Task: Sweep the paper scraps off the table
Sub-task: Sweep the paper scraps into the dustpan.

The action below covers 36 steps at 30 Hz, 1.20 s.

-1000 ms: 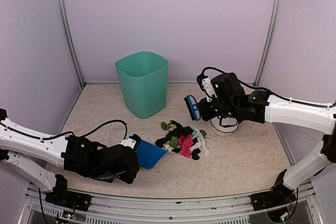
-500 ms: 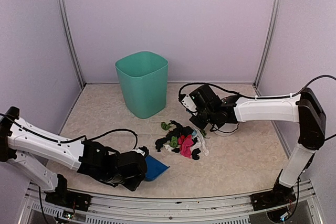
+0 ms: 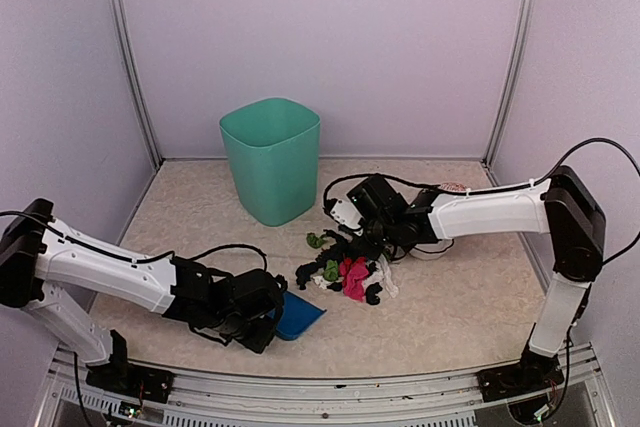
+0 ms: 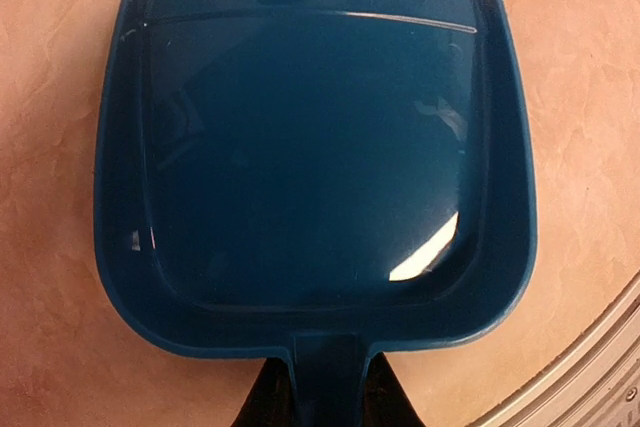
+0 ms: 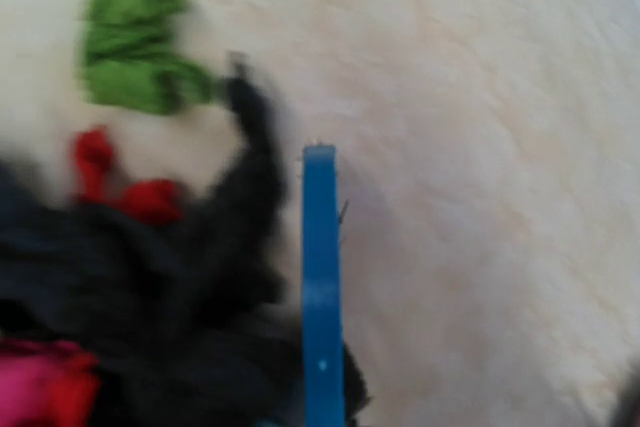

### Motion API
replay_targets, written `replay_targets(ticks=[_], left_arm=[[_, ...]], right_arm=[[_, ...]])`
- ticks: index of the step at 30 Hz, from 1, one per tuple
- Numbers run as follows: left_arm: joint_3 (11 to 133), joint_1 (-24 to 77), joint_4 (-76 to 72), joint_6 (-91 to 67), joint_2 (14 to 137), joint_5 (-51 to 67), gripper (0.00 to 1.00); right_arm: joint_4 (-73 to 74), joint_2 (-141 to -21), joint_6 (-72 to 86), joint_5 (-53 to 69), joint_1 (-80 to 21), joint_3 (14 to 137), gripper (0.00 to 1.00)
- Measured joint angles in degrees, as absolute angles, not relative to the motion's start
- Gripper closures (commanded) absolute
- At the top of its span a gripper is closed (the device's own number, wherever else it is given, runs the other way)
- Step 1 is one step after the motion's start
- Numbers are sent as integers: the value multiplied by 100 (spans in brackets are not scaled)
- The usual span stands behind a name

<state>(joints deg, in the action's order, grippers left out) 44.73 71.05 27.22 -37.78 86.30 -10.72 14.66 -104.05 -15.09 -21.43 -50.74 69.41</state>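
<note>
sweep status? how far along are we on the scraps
Done: both tools are gripped. The left hand holds the blue dustpan by its handle, and the right hand holds the blue brush.
In hand: the brush is at the far edge of the paper scraps.
Left: nearly all of it. The pan is empty, and the scraps sit heaped on the table, short of the pan's lip.

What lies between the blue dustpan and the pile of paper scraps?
Only a bare stretch of table, seen in the top view; the dustpan does not touch the paper scraps.
</note>
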Motion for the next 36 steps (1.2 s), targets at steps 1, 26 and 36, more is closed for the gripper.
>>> replay_targets(ticks=[1, 26, 36], left_arm=[[4473, 7070, 2696, -3734, 8670, -1031, 100], [4357, 6713, 1695, -3393, 9070, -659, 100], [4097, 6713, 980, -3317, 9094, -755, 100]], right_arm=[[1466, -10425, -1498, -2119, -5122, 6945, 100], [1540, -10154, -786, -816, -6283, 6949, 100], [1570, -9786, -388, -676, -6326, 6820, 100]])
